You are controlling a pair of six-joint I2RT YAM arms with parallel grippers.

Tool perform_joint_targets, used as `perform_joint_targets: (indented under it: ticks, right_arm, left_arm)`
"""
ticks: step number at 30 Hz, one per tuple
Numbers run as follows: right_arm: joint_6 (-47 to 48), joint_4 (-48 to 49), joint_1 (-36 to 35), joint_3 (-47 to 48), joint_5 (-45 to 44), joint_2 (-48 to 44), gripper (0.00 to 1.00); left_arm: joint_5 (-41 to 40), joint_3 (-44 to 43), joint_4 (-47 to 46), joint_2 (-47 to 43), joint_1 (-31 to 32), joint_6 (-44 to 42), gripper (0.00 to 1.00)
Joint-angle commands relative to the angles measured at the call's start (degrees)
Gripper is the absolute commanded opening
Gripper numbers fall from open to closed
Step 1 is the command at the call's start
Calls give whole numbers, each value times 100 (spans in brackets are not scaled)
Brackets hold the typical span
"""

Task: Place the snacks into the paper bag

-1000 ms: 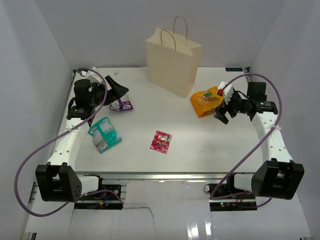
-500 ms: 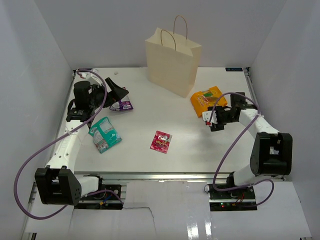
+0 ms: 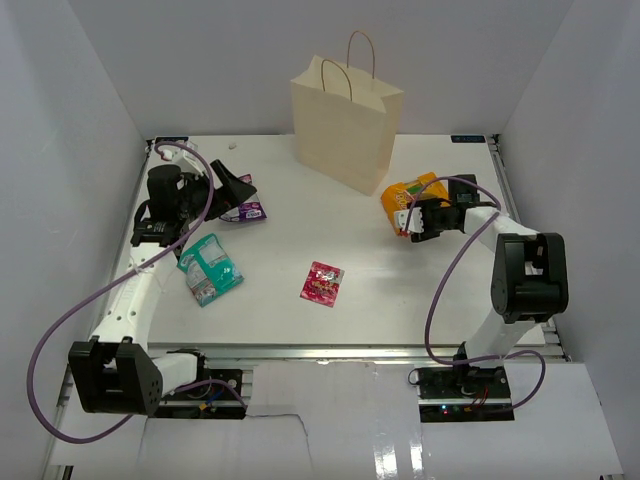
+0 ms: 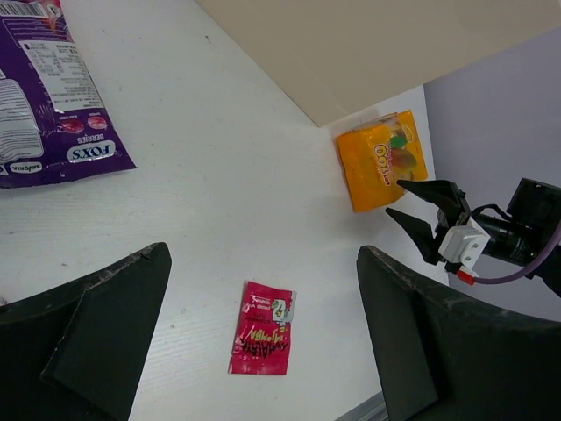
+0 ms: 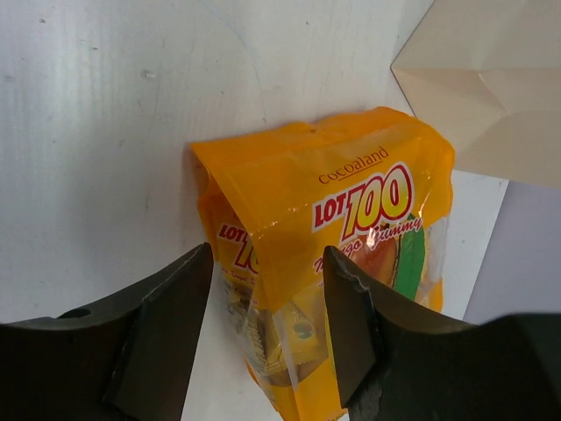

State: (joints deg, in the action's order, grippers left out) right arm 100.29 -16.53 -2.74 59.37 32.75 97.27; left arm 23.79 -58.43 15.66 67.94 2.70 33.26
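The paper bag (image 3: 345, 130) stands upright at the back of the bench (image 3: 400, 300). Just right of it lies the orange bag (image 5: 333, 228), its near edge between the right fingers (image 5: 166, 324); whether they grip it, I cannot tell. The teal pack (image 3: 209, 267) lies left, the purple pack (image 3: 245, 211) by the wide-open left fingers (image 4: 114, 316). The red sachet (image 3: 322, 283) lies mid-bench.

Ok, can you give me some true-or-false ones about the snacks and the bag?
The paper bag stands upright. True.
The red sachet is inside the paper bag. False: it lies on the table.
The right gripper has one finger over the orange bag and the other beside it. True.
The left gripper holds the purple pack. False: it is open and empty; the pack lies on the table.
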Motion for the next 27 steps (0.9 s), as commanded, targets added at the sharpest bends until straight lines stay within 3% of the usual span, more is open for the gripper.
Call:
perform_joint_targets:
  ticks: [1,13,17,21,27]
  right_arm:
    - [-167,563,-51,92,-102,107,60]
    - [-396,845,-279,118,-67,433,59]
    - [-633,976,-314,127,-23,485,53]
    - [-879,1099,-306,145,-41,512,32]
    - [-1221,1100,-297,179,47,415,14]
  left_arm:
    - [-33,-19,86,-71,3,-74,98]
    - [38,-133,78,219,2,-56,98]
    - [55,-142,78,263,3,-56,98]
    - [73,-168,78,325,3,-56,98]
    - [82,-186,77,369,2,-74,98]
